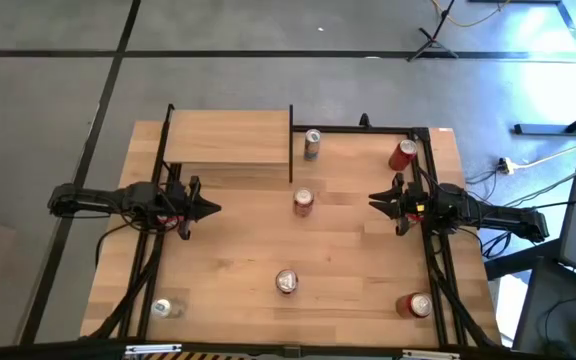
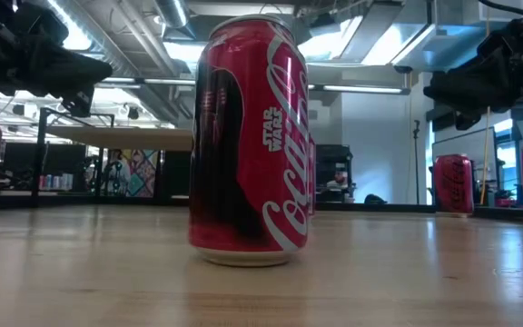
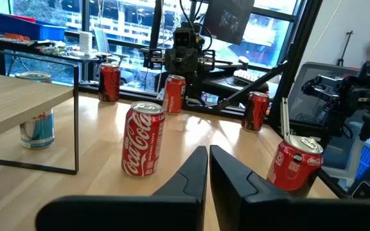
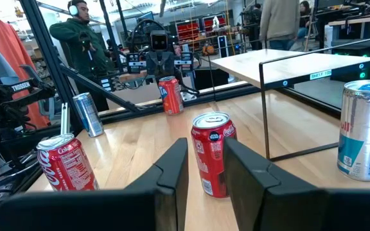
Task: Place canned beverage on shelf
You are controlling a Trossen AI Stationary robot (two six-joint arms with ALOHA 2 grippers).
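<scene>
1. The left pincer (image 1: 211,209) hangs with fingers pressed together; open bench (image 1: 238,255) lies straight ahead of it.
2. Beyond that gap, the middle red can (image 1: 303,202) stands between it and the right pincer (image 1: 373,199), blocking the direct line.
3. The right pincer's fingers are slightly parted, with bare wood before the same can.
4. The shelf (image 1: 230,138) and its black posts wall off the left pincer's far side, with a silver-blue can (image 1: 312,144) beside the corner post.
</scene>
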